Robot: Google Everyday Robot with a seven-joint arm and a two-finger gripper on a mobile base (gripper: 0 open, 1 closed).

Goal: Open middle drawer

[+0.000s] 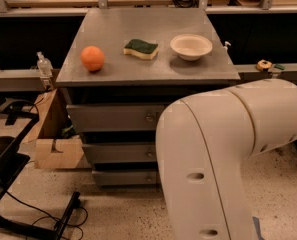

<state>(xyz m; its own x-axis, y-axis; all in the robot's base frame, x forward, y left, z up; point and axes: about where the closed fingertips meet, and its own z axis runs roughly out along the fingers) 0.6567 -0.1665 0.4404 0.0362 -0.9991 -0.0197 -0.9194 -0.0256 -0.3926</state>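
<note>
A grey cabinet with three flat-fronted drawers stands in the middle of the camera view. The middle drawer [119,153] is shut, and its small round knob [150,154] shows at the edge of my arm. The top drawer [113,117] and bottom drawer [123,177] are also shut. My large white arm [223,159] fills the lower right and hides the right half of all three drawer fronts. My gripper is out of view.
On the cabinet top [153,66] lie an orange [92,58], a green and yellow sponge [141,48] and a white bowl [191,46]. A cardboard box [53,144] stands left of the cabinet. A black frame with cables [18,184] lies at the lower left. Shelving runs behind.
</note>
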